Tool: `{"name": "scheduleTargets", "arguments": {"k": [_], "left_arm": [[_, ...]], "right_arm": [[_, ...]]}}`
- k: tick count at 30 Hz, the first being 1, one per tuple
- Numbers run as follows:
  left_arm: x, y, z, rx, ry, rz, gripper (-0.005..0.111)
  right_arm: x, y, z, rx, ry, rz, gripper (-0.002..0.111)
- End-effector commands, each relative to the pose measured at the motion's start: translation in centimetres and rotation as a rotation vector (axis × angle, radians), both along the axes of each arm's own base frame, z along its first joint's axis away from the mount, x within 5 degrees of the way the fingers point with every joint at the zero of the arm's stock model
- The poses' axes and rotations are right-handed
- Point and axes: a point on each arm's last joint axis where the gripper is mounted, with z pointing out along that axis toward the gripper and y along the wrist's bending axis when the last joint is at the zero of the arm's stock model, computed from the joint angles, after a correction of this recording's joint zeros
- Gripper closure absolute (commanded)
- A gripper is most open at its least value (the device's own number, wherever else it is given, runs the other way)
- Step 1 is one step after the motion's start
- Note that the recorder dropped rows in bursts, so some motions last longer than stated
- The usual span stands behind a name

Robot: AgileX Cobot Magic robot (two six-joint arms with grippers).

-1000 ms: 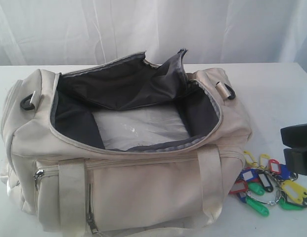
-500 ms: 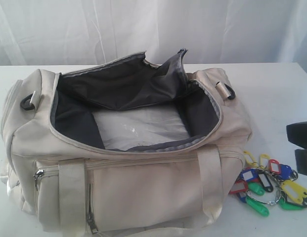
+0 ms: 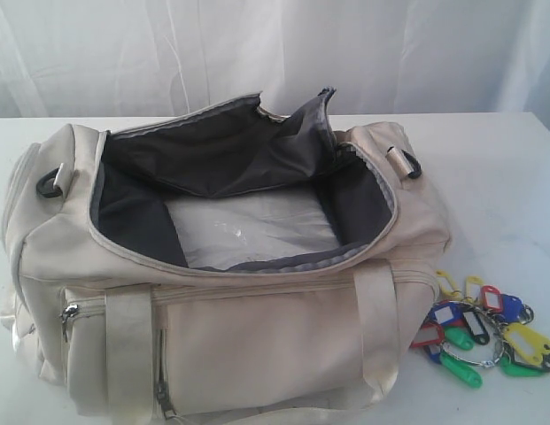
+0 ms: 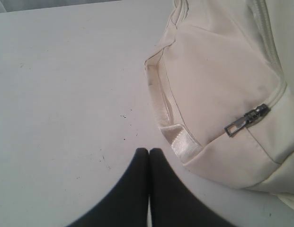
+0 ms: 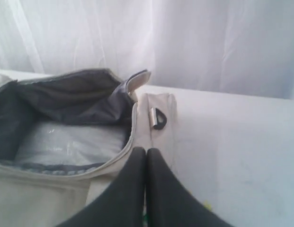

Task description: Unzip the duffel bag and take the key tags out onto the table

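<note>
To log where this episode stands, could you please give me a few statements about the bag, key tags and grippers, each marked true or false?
1. The bag is zipped shut. False: its top gapes open, showing the dark lining.
2. The key tags lie on the table beside the bag. True.
3. The left gripper is shut. True.
4. The right gripper holds the key tags. False: it is shut on nothing.
</note>
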Motion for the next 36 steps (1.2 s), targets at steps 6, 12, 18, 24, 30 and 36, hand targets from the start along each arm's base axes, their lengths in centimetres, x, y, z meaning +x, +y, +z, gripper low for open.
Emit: {"name": "scheduleTargets", "arguments": {"k": [6, 12, 18, 24, 30, 36], "left_arm": [[0.0, 0.0, -0.2, -0.021, 0.004, 0.002, 0.106], [0.0, 0.0, -0.2, -0.020, 0.004, 0.001, 0.106], [0.0, 0.0, -0.1, -0.017, 0.002, 0.000, 0.106], [0.0, 0.0, -0.1, -0.017, 0.002, 0.000, 0.106], [0.0, 0.0, -0.1, -0.017, 0.000, 0.001, 0.106], [0.0, 0.0, -0.1, -0.017, -0.002, 0.001, 0.106]], "right_arm": [[-3.6, -1.2, -0.4, 0.042, -0.177, -0.251, 0.108], [-2.6, -1.1, -3.2, 0.031, -0.143, -0.273, 0.108], [0.1, -0.9, -7.5, 0.029, -0.093, -0.284, 0.108], [2.1, -0.8, -11.5, 0.043, -0.122, -0.303, 0.108], [2.9, -0.7, -16.9, -0.012, 0.033, -0.302, 0.108], [2.9, -0.6, -17.0, -0.010, 0.044, -0.301, 0.108]]}}
